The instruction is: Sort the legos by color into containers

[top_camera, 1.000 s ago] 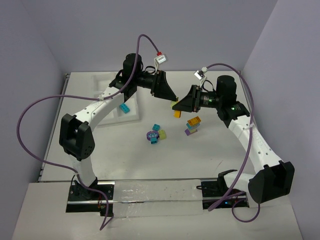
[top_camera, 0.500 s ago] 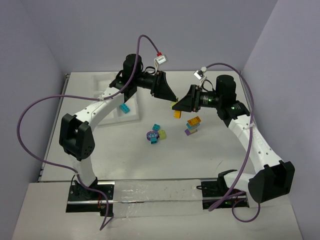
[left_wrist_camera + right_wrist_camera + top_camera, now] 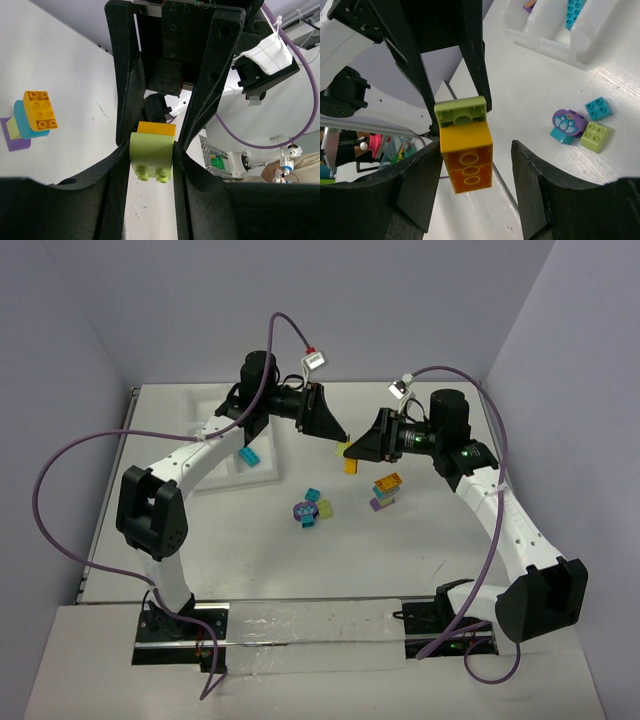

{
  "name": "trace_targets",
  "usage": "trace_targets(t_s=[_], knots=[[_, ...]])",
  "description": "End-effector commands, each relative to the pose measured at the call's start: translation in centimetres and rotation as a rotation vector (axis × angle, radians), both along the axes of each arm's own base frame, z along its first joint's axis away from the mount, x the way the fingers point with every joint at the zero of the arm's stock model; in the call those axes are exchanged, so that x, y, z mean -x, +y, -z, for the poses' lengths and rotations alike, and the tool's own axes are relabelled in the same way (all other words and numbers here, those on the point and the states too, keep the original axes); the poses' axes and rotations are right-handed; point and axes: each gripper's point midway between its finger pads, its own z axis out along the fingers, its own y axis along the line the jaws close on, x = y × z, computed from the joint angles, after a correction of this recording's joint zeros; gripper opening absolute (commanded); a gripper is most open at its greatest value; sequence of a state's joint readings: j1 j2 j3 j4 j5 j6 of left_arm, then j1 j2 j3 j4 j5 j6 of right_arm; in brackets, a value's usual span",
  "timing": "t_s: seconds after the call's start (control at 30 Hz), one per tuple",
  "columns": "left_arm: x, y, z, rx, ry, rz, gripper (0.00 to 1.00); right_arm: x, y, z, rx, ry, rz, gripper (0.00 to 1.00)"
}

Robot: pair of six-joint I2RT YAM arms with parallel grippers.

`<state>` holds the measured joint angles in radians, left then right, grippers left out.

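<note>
A lime green brick (image 3: pixel 151 151) stuck to an orange brick (image 3: pixel 466 157) hangs in the air between both arms, above the table (image 3: pixel 420 540). My left gripper (image 3: pixel 150 156) is shut on the lime brick (image 3: pixel 346 448). My right gripper (image 3: pixel 477 147) stands open around the orange brick; its right finger (image 3: pixel 540 175) is clearly apart from the brick and its left finger is close beside it. On the table lie a stack of orange, teal, lime and purple bricks (image 3: pixel 385 490) and a purple, teal and lime group (image 3: pixel 312 510). The white tray of containers (image 3: pixel 215 415) holds a teal brick (image 3: pixel 248 456).
The tray (image 3: pixel 545 35) sits at the far left of the table, behind the left arm. Purple cables loop above both arms. The grey walls close in at the back and on both sides.
My right gripper's jaws have spread apart off the orange brick. My left gripper stays clamped on the lime brick, and the joined pair has shifted slightly to the left.
</note>
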<state>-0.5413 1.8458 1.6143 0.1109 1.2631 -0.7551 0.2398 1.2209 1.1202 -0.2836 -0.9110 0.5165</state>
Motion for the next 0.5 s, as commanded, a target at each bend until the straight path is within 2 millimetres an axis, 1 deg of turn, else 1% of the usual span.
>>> trace_targets(t_s=[0.0, 0.17, 0.33, 0.43, 0.47], knots=[[0.58, 1.07, -2.76, 0.070, -0.083, 0.013, 0.00, -0.05, -0.06, -1.43, 0.001, -0.060, -0.006, 0.67], [0.19, 1.18, -2.86, 0.072, -0.077, 0.002, 0.00, 0.17, 0.04, -1.25, 0.000, -0.056, -0.025, 0.68], [0.11, 1.25, -3.12, 0.084, -0.075, 0.004, 0.00, 0.33, 0.22, -1.20, -0.011, -0.057, -0.040, 0.66], [0.11, 1.22, -3.16, 0.088, -0.071, 0.005, 0.00, 0.39, 0.31, -1.21, -0.017, -0.056, -0.048, 0.60], [0.07, 1.20, -3.12, 0.087, -0.070, 0.004, 0.00, 0.42, 0.36, -1.25, -0.020, -0.057, -0.051, 0.55]])
